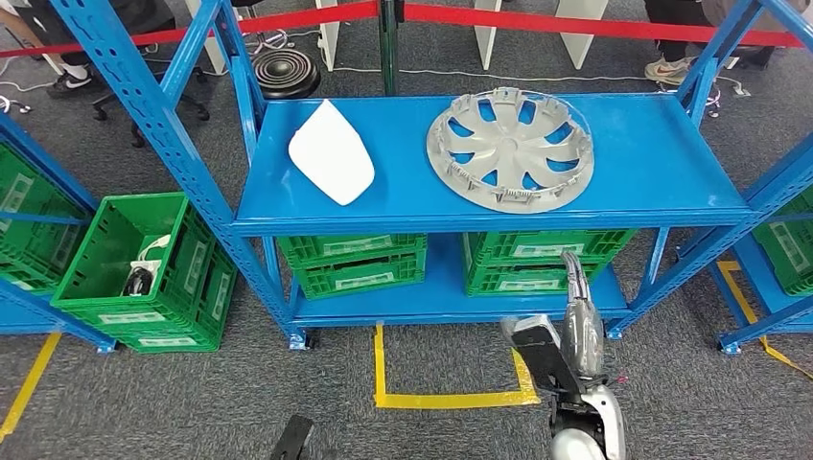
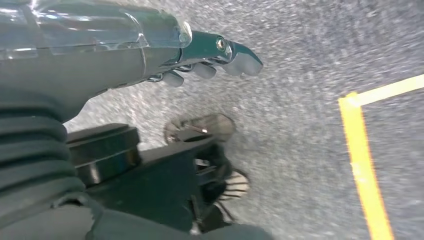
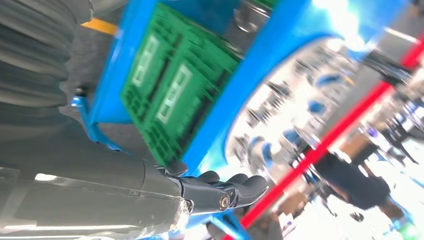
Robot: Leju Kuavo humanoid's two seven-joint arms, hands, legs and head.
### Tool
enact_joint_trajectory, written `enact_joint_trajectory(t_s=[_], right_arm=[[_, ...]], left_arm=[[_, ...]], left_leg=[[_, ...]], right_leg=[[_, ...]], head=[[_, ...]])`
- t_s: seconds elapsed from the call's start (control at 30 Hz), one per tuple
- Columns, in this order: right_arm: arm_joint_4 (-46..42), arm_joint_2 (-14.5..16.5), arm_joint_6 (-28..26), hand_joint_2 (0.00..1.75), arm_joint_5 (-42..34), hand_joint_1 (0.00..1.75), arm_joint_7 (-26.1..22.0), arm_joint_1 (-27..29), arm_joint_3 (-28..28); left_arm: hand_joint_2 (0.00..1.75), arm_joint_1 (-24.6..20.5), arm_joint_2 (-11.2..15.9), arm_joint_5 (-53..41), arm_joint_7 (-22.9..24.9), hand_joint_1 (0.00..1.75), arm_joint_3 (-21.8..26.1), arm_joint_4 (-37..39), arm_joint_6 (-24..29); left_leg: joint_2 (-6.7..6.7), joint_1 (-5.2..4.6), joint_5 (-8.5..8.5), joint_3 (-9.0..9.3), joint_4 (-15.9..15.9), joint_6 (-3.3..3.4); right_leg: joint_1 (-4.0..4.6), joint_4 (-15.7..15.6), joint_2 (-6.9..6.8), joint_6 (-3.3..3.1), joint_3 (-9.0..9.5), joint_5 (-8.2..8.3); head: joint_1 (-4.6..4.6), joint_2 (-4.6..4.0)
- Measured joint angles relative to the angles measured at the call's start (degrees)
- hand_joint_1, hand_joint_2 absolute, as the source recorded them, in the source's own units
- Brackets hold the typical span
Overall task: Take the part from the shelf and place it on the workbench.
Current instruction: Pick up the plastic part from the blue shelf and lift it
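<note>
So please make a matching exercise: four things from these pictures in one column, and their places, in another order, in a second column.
Things:
1. silver wheel cover
2. white part
3. right hand
4. crate with a cable

Places:
A. on the floor, left of the shelf
B. top shelf, right side
C. raised in front of the lower shelf
D. top shelf, left side

Pairs: 1-B, 2-D, 3-C, 4-A

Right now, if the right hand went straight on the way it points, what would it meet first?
Probably the front edge of the top shelf just below the hubcap; the right hand points up toward it, though depth is unclear.
</note>
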Motion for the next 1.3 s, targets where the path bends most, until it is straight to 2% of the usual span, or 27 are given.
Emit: enact_joint_trajectory(t_s=[0.27, 0.8, 0.9, 1.0, 1.07, 1.13, 1.17, 1.2, 1.23, 1.3], right_arm=[[-6.97, 2.43, -3.62, 1.75, -2.9, 0.0, -5.67, 4.98, -1.29], [-10.1, 4.68, -3.94, 1.75, -4.11, 0.0, -6.34, 6.89, -1.06], [-9.86, 5.14, -3.94, 1.75, -4.7, 0.0, -6.4, 6.94, -1.02], [-9.46, 5.75, -3.95, 1.75, -4.97, 0.0, -6.76, 6.98, -0.95], [-9.24, 5.92, -3.95, 1.75, -4.97, 0.0, -6.85, 6.98, -0.8], [-8.87, 5.92, -3.95, 1.75, -4.87, 0.0, -6.72, 7.07, -0.47], [-8.64, 5.92, -3.95, 1.75, -4.82, 0.0, -6.6, 7.13, -0.25], [-8.4, 5.91, -3.95, 1.75, -4.74, 0.0, -6.42, 7.19, -0.05], [-8.17, 5.9, -3.95, 1.75, -4.64, 0.0, -6.26, 7.2, 0.12], [-7.78, 5.89, -3.95, 1.75, -4.44, 0.0, -6.01, 7.16, 0.35]], left_arm=[[0.0, -0.1, 1.21, 5.2, -6.9, 0.0, 1.76, -0.06, -4.7], [0.0, -0.15, 2.62, 5.63, -6.77, 0.0, 2.62, -0.11, -5.07], [0.0, -0.15, 2.77, 5.42, -5.93, 0.0, 2.62, -0.11, -4.58], [0.0, -0.19, 2.88, 4.71, -5.32, 0.0, 2.62, -0.17, -4.01], [0.0, -0.36, 2.87, 4.1, -4.88, 0.0, 2.61, -0.33, -3.67], [0.0, -0.53, 2.84, 3.57, -4.35, 0.0, 2.6, -0.5, -3.47], [0.0, -0.55, 2.83, 3.36, -4.07, 0.0, 2.59, -0.54, -3.42], [0.0, -0.55, 2.81, 3.2, -3.84, 0.0, 2.58, -0.56, -3.37], [0.0, -0.54, 2.81, 3.05, -3.64, 0.0, 2.57, -0.57, -3.32], [0.0, -0.53, 2.75, 2.86, -3.33, 0.0, 2.56, -0.6, -3.26]], left_leg=[[-0.07, 0.0, 0.0, -0.03, -0.01, 0.0], [0.04, 0.0, 0.01, -0.03, -0.01, 0.0], [0.07, -0.18, -0.19, -0.14, 0.3, 0.41], [0.12, -0.04, 0.09, 0.32, -0.69, 1.21], [0.2, 0.3, 0.58, 1.19, -1.93, 1.67], [0.23, 0.4, 0.49, 1.73, -2.25, 1.89], [0.19, 0.4, 0.28, 1.97, -2.25, 1.91], [0.1, 0.43, -0.01, 2.32, -2.24, 1.85], [-0.03, 0.48, -0.39, 2.79, -2.22, 1.69], [-0.27, 0.64, -1.43, 4.03, -2.21, 1.13]], right_leg=[[0.0, 0.0, -0.06, 0.0, 0.0, 0.0], [0.0, -0.01, -0.05, 0.0, 0.0, -0.01], [-0.19, -0.33, -0.07, 0.36, 0.03, 0.15], [-0.21, -0.67, -0.01, 0.91, 0.23, 0.12], [-0.2, 2.22, 0.27, 1.14, -1.07, -1.31], [-0.26, 9.44, 0.53, 1.32, -5.0, -3.99], [-0.29, 12.94, 0.57, 1.44, -7.16, -4.83], [-0.31, 14.88, 0.59, 1.52, -8.63, -4.66], [-0.31, 14.73, 0.6, 1.54, -9.17, -3.32], [-0.31, 9.04, 0.58, 1.4, -7.54, 1.72]], head=[[0.0, 0.0], [0.0, 0.0], [-0.04, 0.0], [-0.07, -0.01], [0.02, -0.01], [0.14, -0.01], [0.2, -0.01], [0.22, -0.01], [0.26, 0.0], [0.33, 0.0]])
